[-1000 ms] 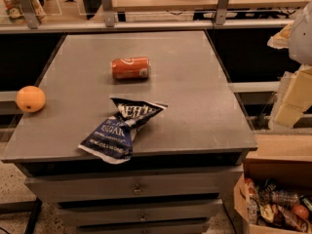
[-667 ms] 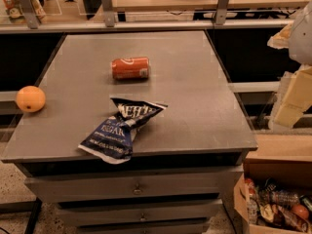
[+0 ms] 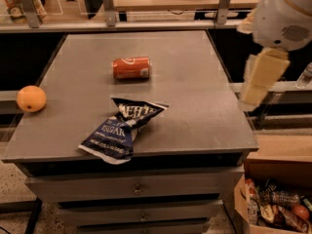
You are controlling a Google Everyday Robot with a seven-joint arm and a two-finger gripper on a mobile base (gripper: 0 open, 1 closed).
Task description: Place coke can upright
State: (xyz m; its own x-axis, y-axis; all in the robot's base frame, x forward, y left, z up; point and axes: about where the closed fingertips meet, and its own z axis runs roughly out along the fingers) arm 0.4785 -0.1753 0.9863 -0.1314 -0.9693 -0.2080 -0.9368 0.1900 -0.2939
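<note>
The coke can (image 3: pixel 131 68) lies on its side on the grey table top (image 3: pixel 195 82), a little left of the middle and toward the back, its long axis running left to right. My arm (image 3: pixel 285 16) hangs in from the upper right. The cream-coloured gripper (image 3: pixel 261 79) below it hovers at the table's right edge, well to the right of the can and apart from it. Nothing shows in the gripper.
A dark blue chip bag (image 3: pixel 122 129) lies crumpled near the front edge. A round orange fruit (image 3: pixel 31 98) sits at the left edge. Drawers (image 3: pixel 136 189) are below the top. A cardboard box of snacks (image 3: pixel 275 206) stands on the floor at the lower right. A shelf rail (image 3: pixel 146 21) runs behind the table.
My arm and gripper have moved left, further into view and closer to the table's right edge. The can, bag and orange have not moved.
</note>
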